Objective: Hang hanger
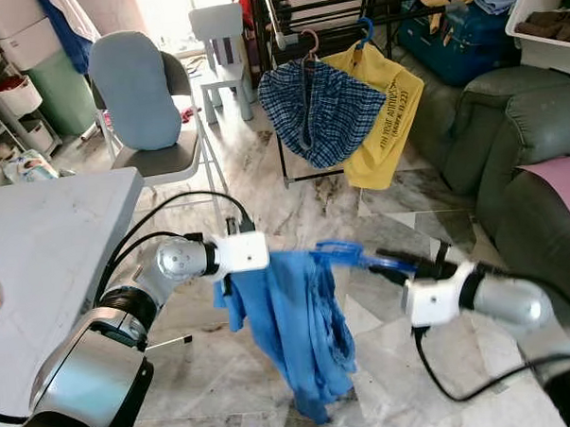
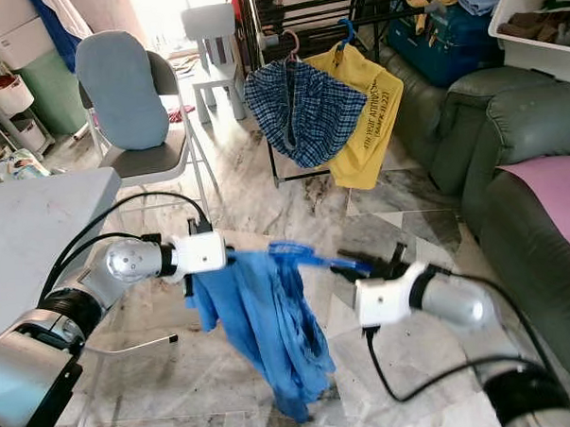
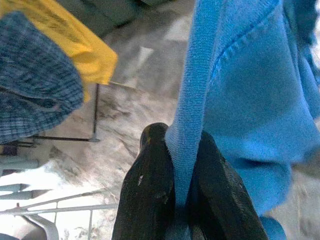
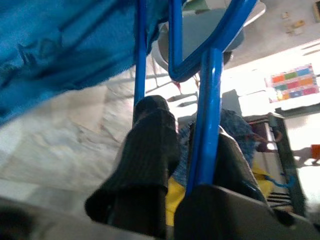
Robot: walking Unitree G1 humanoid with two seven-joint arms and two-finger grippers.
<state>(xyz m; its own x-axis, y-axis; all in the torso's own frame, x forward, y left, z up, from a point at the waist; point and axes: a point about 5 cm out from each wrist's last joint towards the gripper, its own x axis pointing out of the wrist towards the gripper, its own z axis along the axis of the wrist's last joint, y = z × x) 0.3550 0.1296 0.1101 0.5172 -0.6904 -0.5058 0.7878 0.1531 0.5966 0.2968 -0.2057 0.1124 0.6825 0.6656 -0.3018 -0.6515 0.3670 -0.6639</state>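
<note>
Hanger — blue plastic — held out level in front of the robot, well short of the rack, with one end at the blue garment, which hangs from the left gripper, drooping toward the marble floor. Not yet hung.

Right gripper on the hanger's end farthest from the rack side of the left arm; in the right wrist view, jaws open around one blue bar of the hanger, the second bar passing just beside the other finger. Grip judged loose.

Left gripper at the garment's opposite edge; in the left wrist view, jaws pinching a ribbed hem of the cloth, fabric falling away beyond. Judged to be holding up the garment.

Rack already loaded: checked garment on a pink hook, yellow shirt on a blue hook just beside it, both on the front rail. Free rail space either side of the pair hard to judge.

Done, as far as seen: hanger partly in the garment, hanger in hand. Left to do: rest of the hanger into the garment, approach to the rack, release of the hem, lift of the hook over the rail, release. Hook of the held hanger not clearly made out. The first half not yet complete.
</note>
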